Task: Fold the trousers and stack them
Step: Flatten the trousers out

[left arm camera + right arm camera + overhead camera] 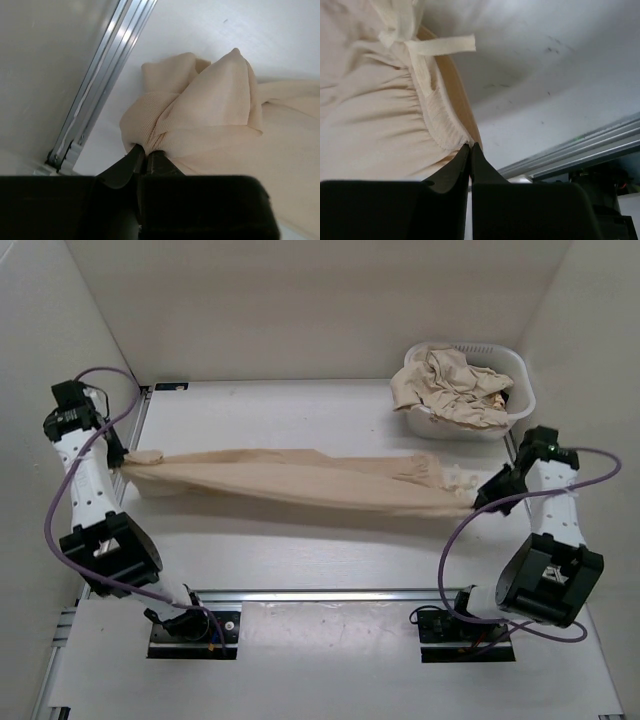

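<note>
From above, one pair of trousers (300, 480) stretches across the worktop (300, 410). It is pulled between the left hand (125, 460) at the leg ends and the right hand (478, 504) at the waist. Crumpled trousers (450, 385) fill the white basket (522, 390) at the far right.

In the left wrist view, the left hand (146, 154) is pressed together, pinching a bunched fold of the trousers (210, 110) near a metal rail (100, 85).

In the right wrist view, the right hand (471, 147) pinches the gathered waistband of the trousers (370, 110); the drawstring (442, 45) lies loose.
</note>
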Available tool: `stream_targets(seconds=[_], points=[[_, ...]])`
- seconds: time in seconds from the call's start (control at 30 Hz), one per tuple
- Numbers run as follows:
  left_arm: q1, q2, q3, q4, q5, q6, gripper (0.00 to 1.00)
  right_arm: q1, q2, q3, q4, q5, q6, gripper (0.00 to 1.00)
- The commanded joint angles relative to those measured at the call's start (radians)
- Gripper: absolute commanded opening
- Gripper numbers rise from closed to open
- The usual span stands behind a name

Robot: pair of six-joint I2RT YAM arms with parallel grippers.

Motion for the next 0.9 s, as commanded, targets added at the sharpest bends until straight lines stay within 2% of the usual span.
stream_targets(seconds=[0.0, 0.03, 0.07, 0.1, 0.13, 0.17, 0.23, 0.3, 0.33, 0.47, 0.67, 0.87], points=[[0.058, -0.101, -0.122, -0.031, -0.078, 0.001, 0.15, -0.053, -0.064, -0.198, -0.032, -0.026, -0.013, 0.0], [0.072, -0.114, -0.191, -0.048, -0.078, 0.001, 0.24, -0.064, -0.087, -0.235, -0.013, -0.026, -0.013, 0.02], [0.072, -0.123, -0.228, -0.066, -0.078, 0.001, 0.35, -0.075, -0.087, -0.266, 0.0, -0.026, -0.013, 0.08], [0.072, -0.123, -0.263, -0.097, -0.087, 0.001, 0.5, -0.094, -0.096, -0.29, 0.012, -0.026, -0.013, 0.34], [0.086, -0.135, -0.332, -0.106, -0.087, 0.001, 0.63, -0.095, -0.096, -0.319, 0.024, -0.017, -0.013, 0.52], [0.096, -0.136, -0.361, -0.106, -0.087, 0.001, 0.77, -0.095, -0.082, -0.32, 0.037, -0.017, -0.022, 0.62], [0.145, -0.136, -0.397, -0.118, -0.097, 0.001, 0.82, -0.095, -0.067, -0.32, 0.047, -0.008, -0.022, 0.79], [0.194, -0.136, -0.397, -0.118, -0.097, 0.001, 0.82, -0.095, -0.067, -0.32, 0.037, 0.007, -0.022, 0.83], [0.248, -0.136, -0.397, -0.118, -0.097, 0.001, 0.84, -0.095, -0.067, -0.311, 0.037, 0.022, -0.022, 0.83], [0.337, -0.099, -0.36, -0.109, -0.049, 0.001, 0.85, -0.095, -0.101, -0.353, 0.037, 0.035, -0.002, 0.83], [0.337, -0.033, -0.426, 0.024, -0.024, 0.001, 0.85, -0.084, -0.121, -0.554, 0.112, 0.001, 0.038, 0.83], [0.337, 0.009, -0.538, 0.141, 0.009, 0.001, 0.85, -0.075, -0.13, -0.643, 0.179, 0.02, 0.059, 0.83]])
